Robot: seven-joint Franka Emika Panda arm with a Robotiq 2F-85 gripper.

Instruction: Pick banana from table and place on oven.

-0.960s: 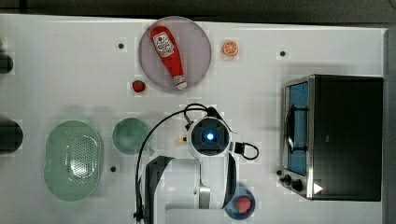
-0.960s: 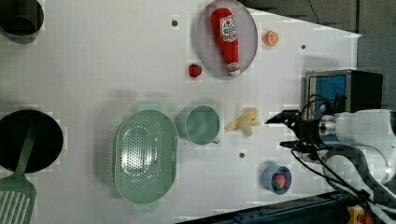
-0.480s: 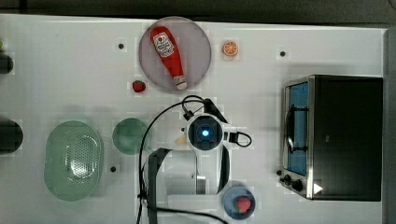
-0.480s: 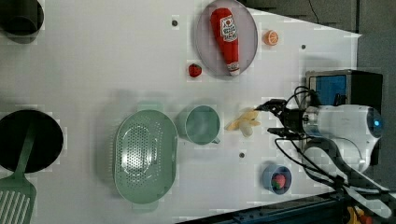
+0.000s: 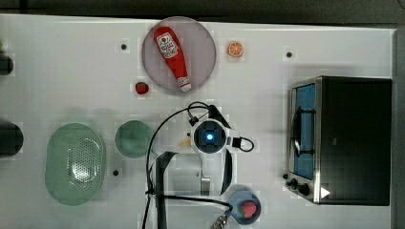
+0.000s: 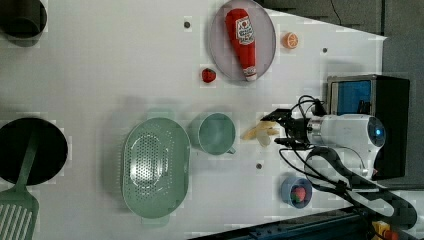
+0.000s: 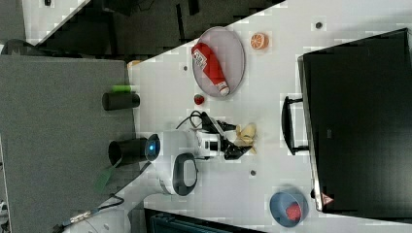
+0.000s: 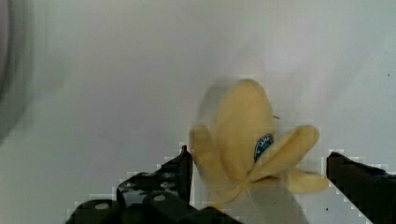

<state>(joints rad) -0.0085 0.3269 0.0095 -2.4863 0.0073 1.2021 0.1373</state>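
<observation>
The pale yellow banana [image 8: 247, 140] lies on the white table [image 5: 71, 71] with its peel flaps splayed, beside the teal cup in the left view [image 6: 260, 134]. My gripper [image 8: 259, 156] is open, one black finger on each side of the banana, low over the table. The left view has the gripper [image 6: 277, 129] at the banana's right end, and the right view has the gripper [image 7: 235, 138] against the banana [image 7: 247, 134]. From above, the arm's wrist [image 5: 209, 137] covers most of the banana [image 5: 185, 142]. The oven [image 5: 353, 138] stands at the top view's right, black top bare.
A teal cup [image 5: 133, 138] and a green colander [image 5: 75, 162] sit at the top view's left of the arm. A plate with a ketchup bottle [image 5: 179, 52], a strawberry [image 5: 142, 88] and an orange slice [image 5: 235, 49] lie beyond. A blue bowl [image 5: 243, 207] is near the arm's base.
The arm has come down to the banana. The open fingers now straddle the banana, which has not moved.
</observation>
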